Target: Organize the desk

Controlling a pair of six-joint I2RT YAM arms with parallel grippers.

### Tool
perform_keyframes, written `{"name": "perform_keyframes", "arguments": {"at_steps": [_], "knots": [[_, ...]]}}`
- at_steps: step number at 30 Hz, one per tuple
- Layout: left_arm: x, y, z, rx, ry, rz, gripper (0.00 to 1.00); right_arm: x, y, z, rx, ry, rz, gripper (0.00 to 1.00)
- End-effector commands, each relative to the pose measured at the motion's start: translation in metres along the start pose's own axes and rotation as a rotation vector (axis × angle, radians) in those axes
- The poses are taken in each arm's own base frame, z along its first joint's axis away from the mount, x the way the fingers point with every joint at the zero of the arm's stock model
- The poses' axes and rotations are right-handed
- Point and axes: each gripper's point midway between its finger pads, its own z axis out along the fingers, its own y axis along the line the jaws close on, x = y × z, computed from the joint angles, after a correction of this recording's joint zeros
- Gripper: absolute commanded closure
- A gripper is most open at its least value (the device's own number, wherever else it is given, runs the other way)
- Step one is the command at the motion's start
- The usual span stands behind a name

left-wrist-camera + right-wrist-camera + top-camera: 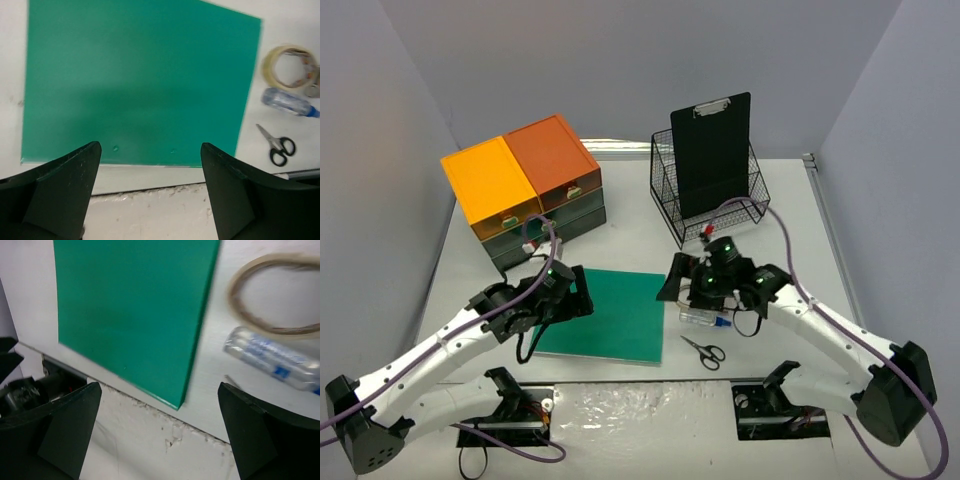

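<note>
The white desk [630,215] carries a flat green board [610,312] in its near middle. My left gripper [572,298] hovers over the board's left edge, open and holding nothing. In the left wrist view the left gripper [150,147] frames the green board [140,80] and the desk's near edge. My right gripper [708,292] hangs open just right of the board, above a clear glue bottle [700,318]. The right wrist view has the right gripper [160,390] empty over the green board's corner [130,310], with a tape roll [275,295] and the bottle [272,357] beyond.
Small black scissors [703,350] lie near the front edge. A dark drawer unit with orange and yellow tops [525,185] stands back left. A black wire basket [712,205] holding a black clipboard [712,150] stands back centre. The left wrist view also takes in tape roll [289,65], bottle [290,101] and scissors [277,145].
</note>
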Motion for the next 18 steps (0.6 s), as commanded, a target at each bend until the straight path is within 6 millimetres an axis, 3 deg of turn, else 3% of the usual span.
{"name": "perform_keyframes", "arguments": {"at_steps": [1, 3, 6, 14, 18], "knots": [[0.008, 0.041, -0.005, -0.164, -0.029, -0.150, 0.22, 0.015, 0.037, 0.028, -0.110, -0.025, 0.051, 0.00], [0.012, 0.049, -0.006, -0.188, -0.031, -0.189, 0.22, 0.036, 0.039, 0.037, -0.129, -0.002, 0.050, 0.00], [0.023, 0.060, 0.000, -0.222, -0.012, -0.219, 0.22, 0.046, 0.032, 0.045, -0.112, 0.004, 0.082, 0.00], [0.039, 0.092, 0.010, -0.388, 0.016, -0.336, 0.21, 0.056, 0.017, 0.050, -0.071, 0.000, 0.127, 0.00], [0.036, 0.103, 0.017, -0.423, 0.027, -0.409, 0.21, 0.059, 0.010, 0.052, -0.048, -0.003, 0.139, 0.00]]}}
